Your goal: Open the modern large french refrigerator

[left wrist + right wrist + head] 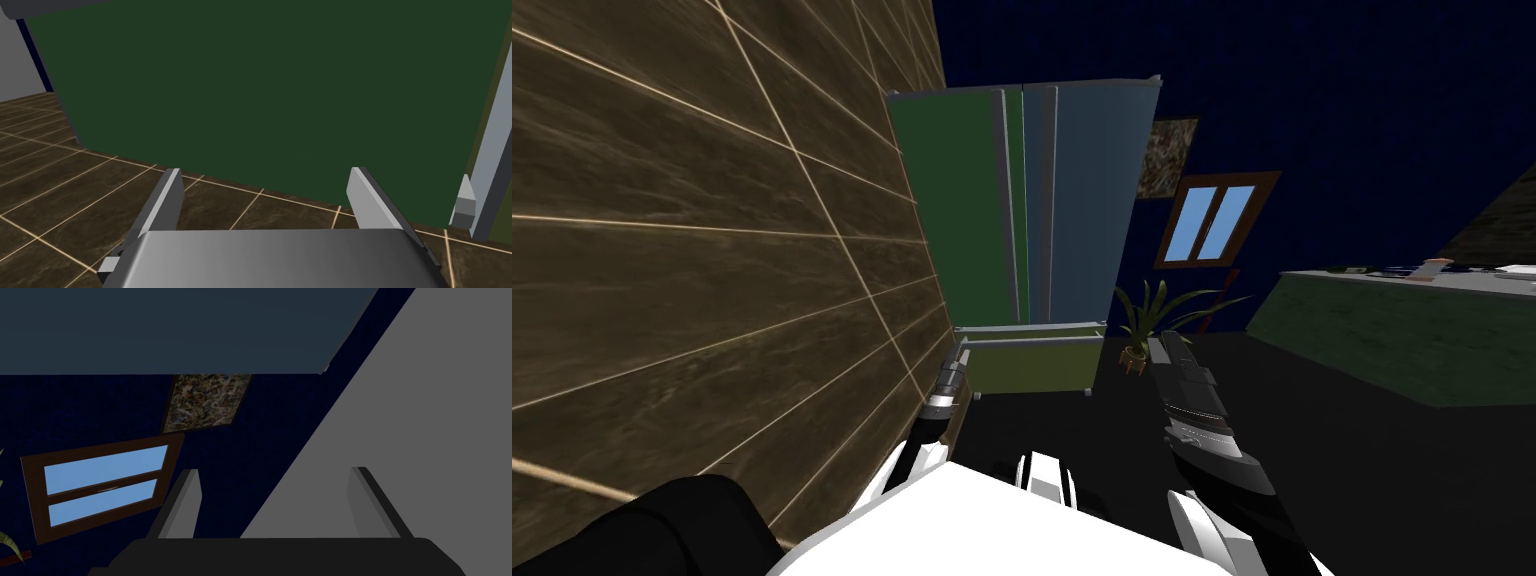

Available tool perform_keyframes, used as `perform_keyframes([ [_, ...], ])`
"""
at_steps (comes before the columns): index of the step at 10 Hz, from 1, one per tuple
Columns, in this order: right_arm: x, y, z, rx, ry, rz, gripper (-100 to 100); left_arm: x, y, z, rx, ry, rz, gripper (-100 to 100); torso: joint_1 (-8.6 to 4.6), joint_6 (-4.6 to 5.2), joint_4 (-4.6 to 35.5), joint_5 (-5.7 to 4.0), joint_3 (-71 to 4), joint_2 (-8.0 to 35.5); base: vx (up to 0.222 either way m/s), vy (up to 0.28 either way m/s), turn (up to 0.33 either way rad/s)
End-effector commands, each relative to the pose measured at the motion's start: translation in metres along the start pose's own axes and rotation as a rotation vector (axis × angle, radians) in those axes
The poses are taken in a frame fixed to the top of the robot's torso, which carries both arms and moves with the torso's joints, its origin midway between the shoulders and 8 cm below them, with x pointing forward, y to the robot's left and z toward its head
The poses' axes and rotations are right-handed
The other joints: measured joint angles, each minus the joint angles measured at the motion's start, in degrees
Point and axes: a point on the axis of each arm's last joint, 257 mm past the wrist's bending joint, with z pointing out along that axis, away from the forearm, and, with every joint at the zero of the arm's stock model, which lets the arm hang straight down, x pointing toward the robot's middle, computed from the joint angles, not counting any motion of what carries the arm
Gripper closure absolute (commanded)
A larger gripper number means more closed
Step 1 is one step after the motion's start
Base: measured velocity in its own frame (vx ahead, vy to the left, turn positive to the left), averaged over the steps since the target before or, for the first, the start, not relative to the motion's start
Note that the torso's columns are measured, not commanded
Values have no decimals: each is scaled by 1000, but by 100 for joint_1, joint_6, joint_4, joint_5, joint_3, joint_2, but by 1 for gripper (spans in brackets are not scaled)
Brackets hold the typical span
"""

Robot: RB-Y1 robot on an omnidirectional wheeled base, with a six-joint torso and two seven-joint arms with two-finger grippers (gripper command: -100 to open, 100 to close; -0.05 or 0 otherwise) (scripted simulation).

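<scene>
The refrigerator [1022, 210] stands straight ahead, with a green left door [952, 210] and a blue-grey right door [1092, 200]. Two upright grey handles [1005, 200] meet at the middle seam, and an olive drawer [1032, 365] with a horizontal bar sits below. Both doors look flush. My left gripper [959, 352] is low at the fridge's lower left corner. It stands open [265, 172], facing the green door [270, 100], with a grey handle [487, 145] off to one side. My right gripper [1164, 342] is open [274, 472] beside the fridge's right side.
A brown tiled wall [692, 260] runs close along my left, up to the fridge. A potted plant [1144, 325] stands on the dark floor right of the fridge. A green counter [1392, 340] with small items is further right.
</scene>
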Motion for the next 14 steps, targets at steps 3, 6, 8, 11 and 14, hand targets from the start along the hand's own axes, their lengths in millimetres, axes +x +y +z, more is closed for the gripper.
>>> perform_keyframes([
  [3, 0, 0, 0, 0, 0, 0, 0, -4, 30, -15, -39, 5, 16, -100, 1, 0, -3, 0, -7, -12, 78, 17, -1],
  [6, 0, 0, 0, 0, 0, 0, 0, -8, 49, -26, -56, 7, 27, -100, 3, 0, 0, 1, 0, 0, 74, 26, -1],
  [8, 0, 0, 0, 0, 0, 0, 0, -9, 60, -33, -70, 7, 31, -100, -1, 0, -1, 0, -2, -3, 82, 20, -2],
  [11, 0, 0, 0, 0, 0, 0, 0, -12, 82, -48, -112, 4, 36, -100, 5, 0, -1, 1, -3, -6, 79, 24, -1],
  [14, 0, 0, 0, 0, 0, 0, 0, -14, 98, -61, -128, 2, 40, -100, -1, 0, -1, 0, -2, -3, 85, 25, -1],
])
